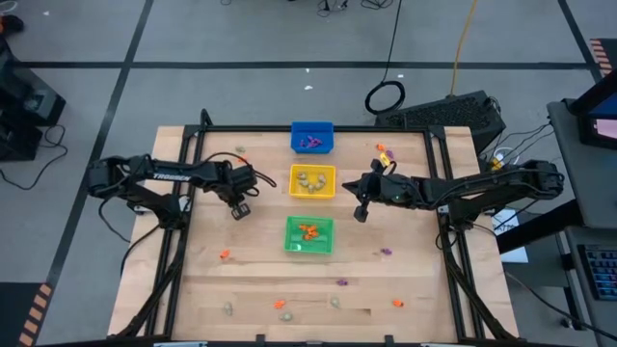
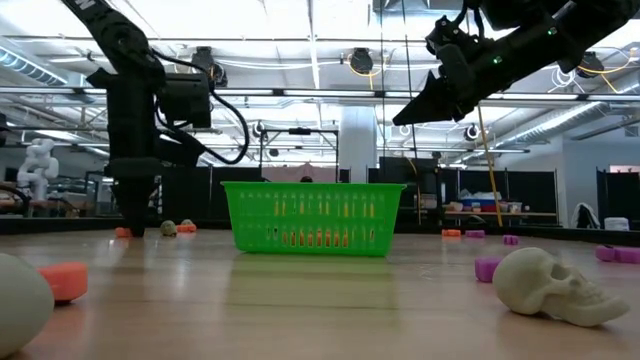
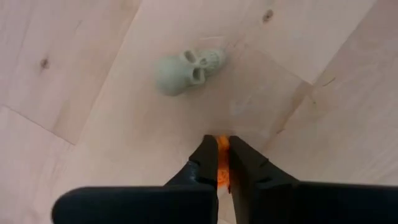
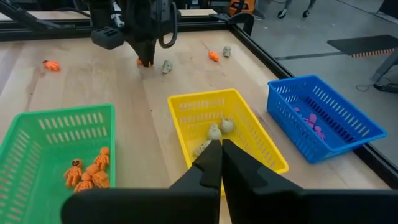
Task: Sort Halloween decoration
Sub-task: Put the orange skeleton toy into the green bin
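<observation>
**Ana:** Left pincer [image 3: 222, 163] is pressing down on the pale wooden desk [image 3: 93, 143], its two dark fingers nipping a tiny orange moulded trinket [image 3: 222, 167] between the tips.

**Ben:** And it's looking light and hard, so I'm guessing it's prone to squirting out; gripping across its middle seems safest. What's lying beside it?

**Ana:** A small beige-olive plastic skull [image 3: 185, 70] is sitting just beyond the fingertips, rounded and smooth, probably rolling easily.

**Ben:** The right pincer [image 4: 221, 163]?

**Ana:** It's hovering with fingers together, holding nothing, beside the yellow lattice-walled plastic bin [image 4: 186, 118] that's holding other skulls. Orange figures are lying in the green mesh bin [image 4: 37, 124], purple bits in the blue mesh bin [image 4: 348, 118], and more trinkets are lying scattered over the desk.
</observation>
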Tool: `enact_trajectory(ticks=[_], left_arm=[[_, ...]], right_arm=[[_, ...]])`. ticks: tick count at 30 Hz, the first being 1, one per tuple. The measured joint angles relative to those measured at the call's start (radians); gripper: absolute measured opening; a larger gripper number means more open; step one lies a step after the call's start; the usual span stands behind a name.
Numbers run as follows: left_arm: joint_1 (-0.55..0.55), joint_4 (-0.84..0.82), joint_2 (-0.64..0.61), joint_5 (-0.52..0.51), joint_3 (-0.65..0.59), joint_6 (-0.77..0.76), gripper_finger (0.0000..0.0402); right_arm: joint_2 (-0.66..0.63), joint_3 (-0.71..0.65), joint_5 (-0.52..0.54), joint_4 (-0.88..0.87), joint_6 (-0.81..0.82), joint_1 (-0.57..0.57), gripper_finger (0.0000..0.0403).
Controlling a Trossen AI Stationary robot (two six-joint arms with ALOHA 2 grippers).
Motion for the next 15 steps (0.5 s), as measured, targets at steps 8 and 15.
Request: enact_trajectory(ticks=[8,15], left_arm=[[-0.094,0.004,-0.034,0.019,0.094,-0.028,0.0012],[-0.256,0.027,-0.039,0.018,0.21,-0.091,0.0012]], right_arm=[[0.0,0.001,0.0,-0.005,-0.001,0.0,0.0],[0.0,0.001,-0.001,-0.013,-0.001,0.0,0.0]])
